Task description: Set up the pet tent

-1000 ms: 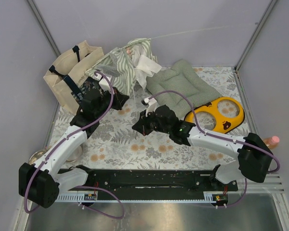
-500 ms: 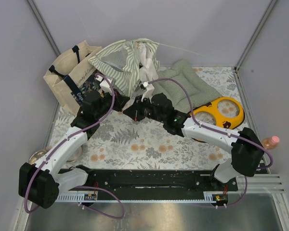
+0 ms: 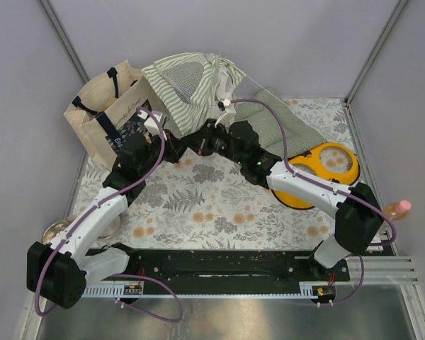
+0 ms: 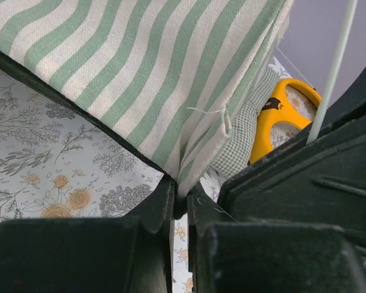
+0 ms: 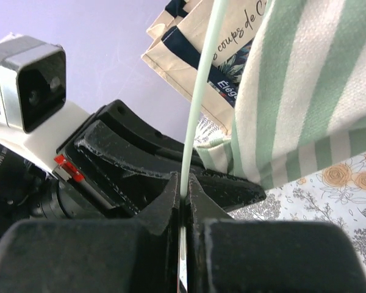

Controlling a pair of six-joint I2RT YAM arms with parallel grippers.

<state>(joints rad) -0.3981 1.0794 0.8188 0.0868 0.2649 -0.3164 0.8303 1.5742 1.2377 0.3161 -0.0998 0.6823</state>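
The pet tent (image 3: 188, 85) is held up at the back of the worktop (image 3: 198, 205), between the tote bag (image 3: 99, 117) and the checked cushion (image 3: 287, 127). The left claw (image 4: 180, 192) pinches a bottom corner of its striped fabric. The right claw (image 5: 183, 186) is pressed together on its thin pole (image 5: 202, 91).

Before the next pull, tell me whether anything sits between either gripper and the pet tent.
Nothing visible does. The left gripper is shut on the pet tent's striped fabric corner, and the right gripper is shut on its thin pole.
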